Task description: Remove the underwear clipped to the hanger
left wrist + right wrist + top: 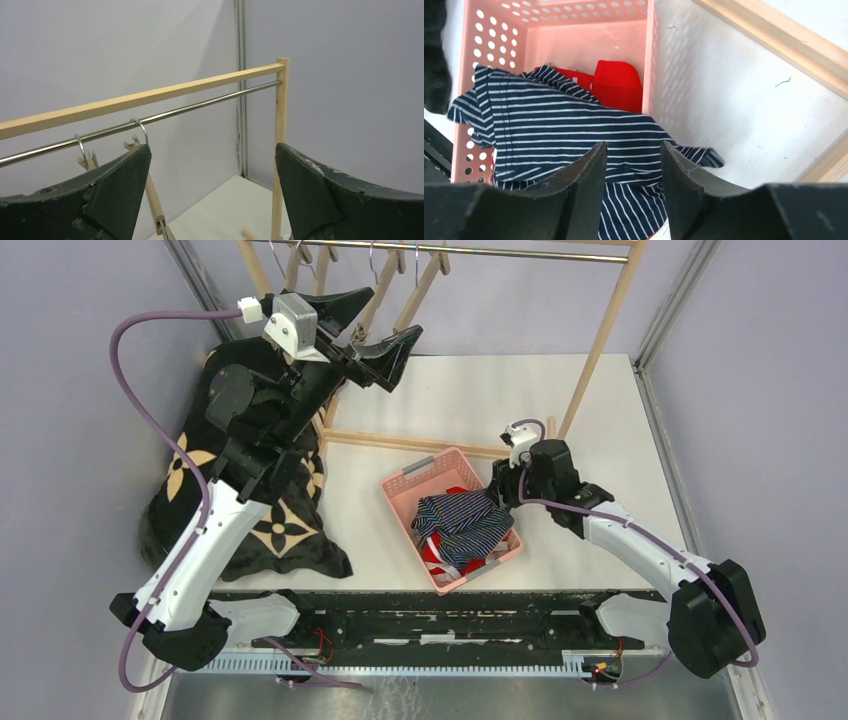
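The boxers (574, 130) lie in the basket (499, 30) over the red briefs (616, 82), one corner draped across the side wall onto the table (734, 100). The right gripper (633, 150) hangs just above them, jaws partly apart, pinching nothing. If a finger snags the cloth on lifting, the boxers could trail out. The left gripper (212, 147) stands wide open and empty by the rail (200, 102).
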